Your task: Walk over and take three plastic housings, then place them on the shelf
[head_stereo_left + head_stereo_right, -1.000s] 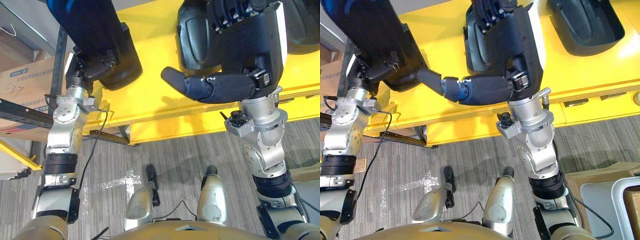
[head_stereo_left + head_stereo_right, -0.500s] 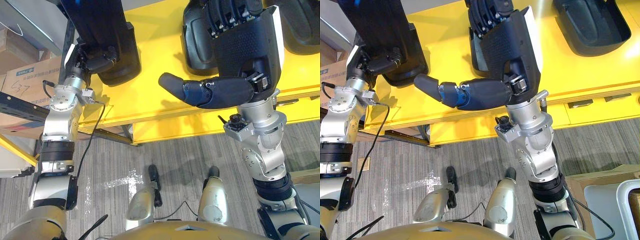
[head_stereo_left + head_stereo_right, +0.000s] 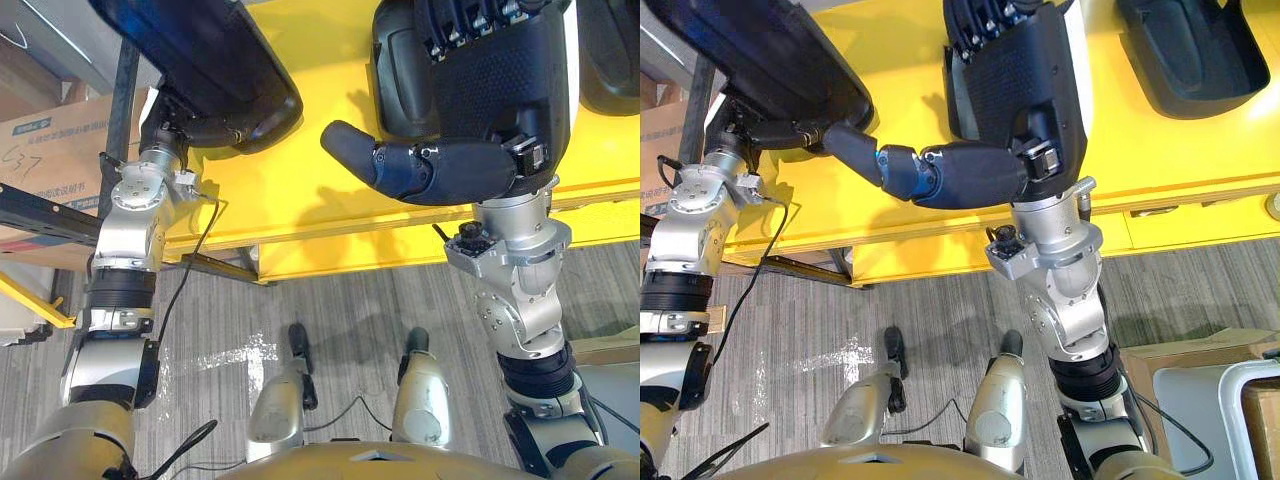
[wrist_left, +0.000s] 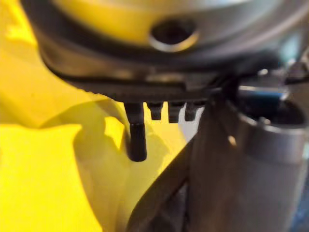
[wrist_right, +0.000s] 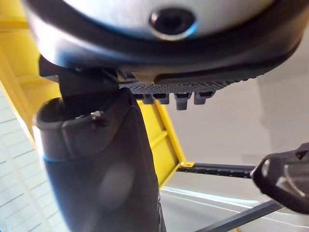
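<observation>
Left eye view: puts the right hand (image 3: 490,95) palm-up directly over the middle housing (image 3: 398,80), back of the hand underneath. Has its thumb (image 3: 400,170) stuck out wide and touching nothing, and its fingers (image 3: 478,12) reaching straight on, apparently along the housing's long axis, away from the robot. Finds the left hand (image 3: 205,128) tucked under the near end of the left housing (image 3: 200,50), slanted over the yellow tabletop (image 3: 300,200).

Right eye view: adds a right housing (image 3: 1185,50) well beyond the right hand's outer edge, untouched. Marks the right hand as the nearer one for the middle housing, probably needing to turn palm-down, drop and close.

Left wrist view: looks past the left hand onto tabletop. Cannot tell whether clamped or loose.

Right wrist view: gives thumb and fingers apart, with nothing between them.
</observation>
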Motion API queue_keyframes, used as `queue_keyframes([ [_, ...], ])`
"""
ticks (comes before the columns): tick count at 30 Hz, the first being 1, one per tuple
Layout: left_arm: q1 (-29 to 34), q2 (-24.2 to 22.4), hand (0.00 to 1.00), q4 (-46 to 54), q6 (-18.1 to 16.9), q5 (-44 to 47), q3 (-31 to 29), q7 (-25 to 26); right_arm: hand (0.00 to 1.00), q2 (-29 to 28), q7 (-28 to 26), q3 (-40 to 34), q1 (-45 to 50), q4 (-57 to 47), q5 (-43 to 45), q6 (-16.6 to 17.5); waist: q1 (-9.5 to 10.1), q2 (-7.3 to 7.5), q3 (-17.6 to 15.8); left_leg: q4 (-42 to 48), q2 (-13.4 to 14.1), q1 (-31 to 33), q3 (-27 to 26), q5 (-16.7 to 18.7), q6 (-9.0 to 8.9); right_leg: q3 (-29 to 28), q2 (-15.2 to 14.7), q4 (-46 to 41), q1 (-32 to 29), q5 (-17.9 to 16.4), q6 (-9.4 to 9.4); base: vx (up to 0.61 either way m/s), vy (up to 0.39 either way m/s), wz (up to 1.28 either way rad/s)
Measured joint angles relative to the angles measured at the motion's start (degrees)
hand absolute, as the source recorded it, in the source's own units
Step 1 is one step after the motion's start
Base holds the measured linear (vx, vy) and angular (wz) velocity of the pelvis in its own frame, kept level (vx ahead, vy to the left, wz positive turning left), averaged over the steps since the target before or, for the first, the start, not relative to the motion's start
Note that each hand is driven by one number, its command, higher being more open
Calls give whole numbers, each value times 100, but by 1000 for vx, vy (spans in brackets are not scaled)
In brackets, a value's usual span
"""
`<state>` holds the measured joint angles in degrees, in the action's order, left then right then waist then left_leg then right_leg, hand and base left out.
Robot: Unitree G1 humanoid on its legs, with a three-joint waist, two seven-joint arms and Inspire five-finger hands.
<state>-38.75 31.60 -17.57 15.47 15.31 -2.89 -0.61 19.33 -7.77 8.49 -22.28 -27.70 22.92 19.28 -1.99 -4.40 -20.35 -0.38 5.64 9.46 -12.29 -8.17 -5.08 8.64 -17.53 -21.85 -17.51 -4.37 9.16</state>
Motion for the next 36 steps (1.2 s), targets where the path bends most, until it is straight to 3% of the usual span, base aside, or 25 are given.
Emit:
queue_keyframes([
  [11, -197, 33, 100, 22, 71, -101, 9, -7, 100, -77, 98, -12, -5, 102, 1, 1, -4, 133, -75, -17, -1, -8, 25, -12, 9, 33, 12, 97, 59, 35, -2, 0, 0, 0],
  [20, -220, 56, 100, 89, 80, -923, 100, -8, 100, -136, 93, -10, -3, 243, 2, 0, -82, 162, -94, -102, -1, -140, 14, -56, 3, 27, 25, 100, 139, 31, -7, 2, -12, -1],
  [24, -93, 111, 100, 210, -79, -915, 235, 447, 100, -140, 96, -6, 53, 295, -31, -18, -130, 175, -102, -171, -2, -215, -3, -81, 11, 23, 35, 102, 175, 20, -23, -1, -13, -2],
  [31, 1019, 75, 100, 2382, -1078, -711, -164, 2045, 100, -228, 94, -117, 730, 444, -462, -57, -133, 265, -154, -233, 13, -453, 52, -84, 7, 72, 75, 155, 438, 19, -25, 35, -37, 1],
  [32, 1263, -71, 100, 2826, -1406, -902, -337, 2392, 100, -263, 125, -126, 813, 570, -466, -137, -134, 265, -154, -241, 20, -579, 96, -69, -5, 134, 85, 239, 639, 19, -25, 27, -24, 9],
  [36, 1971, -685, 100, 3987, -2150, -1517, -605, 2896, 100, -411, 258, -114, 863, 811, -467, -498, -70, 277, -143, -195, 104, -693, 270, -12, -51, 362, 162, 453, 1016, 7, -47, -15, -18, 17],
])
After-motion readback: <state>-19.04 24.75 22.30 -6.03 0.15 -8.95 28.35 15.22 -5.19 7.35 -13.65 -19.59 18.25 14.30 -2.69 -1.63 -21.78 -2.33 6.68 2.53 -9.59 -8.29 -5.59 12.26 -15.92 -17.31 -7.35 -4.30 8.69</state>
